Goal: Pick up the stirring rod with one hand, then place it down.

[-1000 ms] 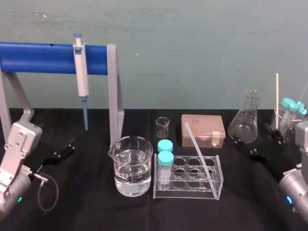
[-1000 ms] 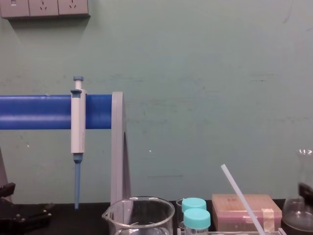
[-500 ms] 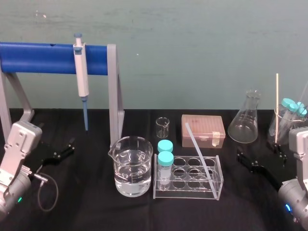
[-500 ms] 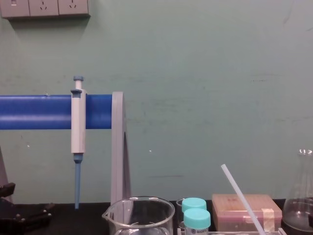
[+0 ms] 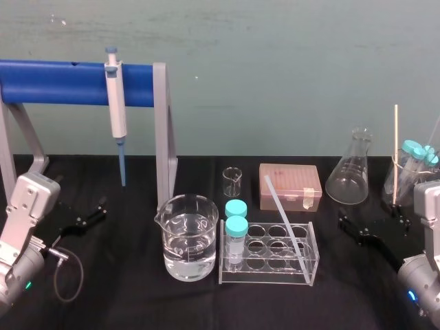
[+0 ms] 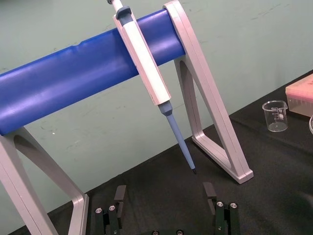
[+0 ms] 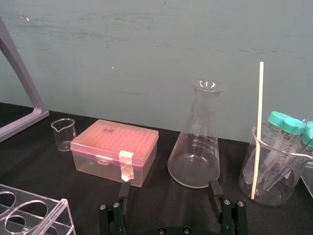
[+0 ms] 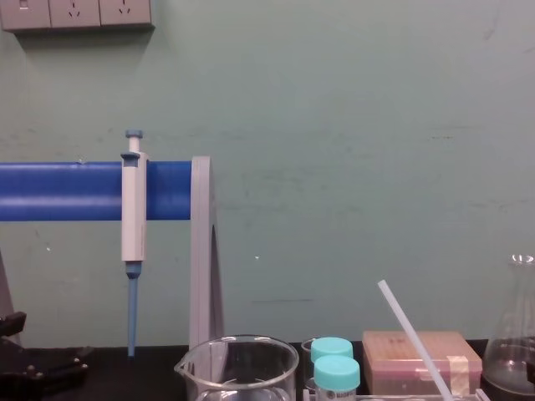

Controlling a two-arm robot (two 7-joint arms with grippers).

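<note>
Spanning the left of the black tabletop (image 5: 137, 302), the blue-barred pipette stand (image 5: 69, 82) was the biggest item. The right tool (image 5: 375, 220) sat low in front of the conical flask (image 5: 350, 175), its fingers spread wide and holding nothing. The left tool (image 5: 89, 214) was likewise agape and empty beside the stand. The clear tube rack (image 5: 268, 275) stood just beside the water beaker (image 5: 189, 237). The stirring rod (image 5: 285, 221) leaned slantwise in the rack, well apart from both tools.
</note>
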